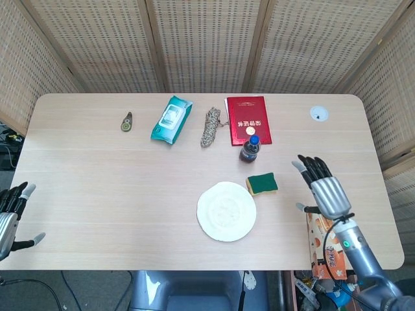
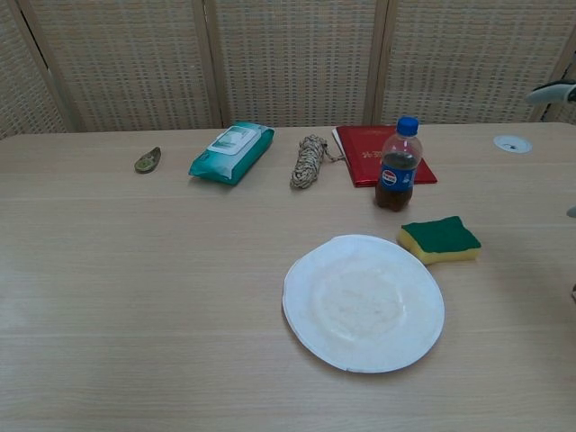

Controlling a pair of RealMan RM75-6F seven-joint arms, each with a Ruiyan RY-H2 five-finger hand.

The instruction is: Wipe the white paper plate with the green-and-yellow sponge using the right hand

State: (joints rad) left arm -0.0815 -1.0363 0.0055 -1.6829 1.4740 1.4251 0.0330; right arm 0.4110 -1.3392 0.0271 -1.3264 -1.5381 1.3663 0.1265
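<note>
The table (image 1: 117, 194) carries everything, and on it the white paper plate (image 1: 226, 211) lies near the front edge, flat and looking clean, though its surface gives no firm sign either way. Just beside its rim at about 1 o'clock sits the green-and-yellow sponge (image 1: 262, 183), green face up, resting on the wood and held by nothing. The right hand (image 1: 324, 191) hovers well apart from it at 3 o'clock, fingers spread wide and empty. The left hand (image 1: 8, 217) is at the far edge at 9 o'clock, fingers apart, holding nothing.

As a judgement: with the sponge set down off the plate and the hand clear of it, either the wipe is finished or it has yet to start — these views alone cannot settle which. If it is still owed, the right hand must grasp the sponge and carry it onto the plate.

Behind the sponge at 12 o'clock stands a cola bottle (image 2: 398, 176) with a blue cap — its label looks like Pepsi. The red booklet (image 1: 248, 120) bears gold characters too small to read. The teal wipes pack (image 1: 172, 119) has a white label, illegible.
</note>
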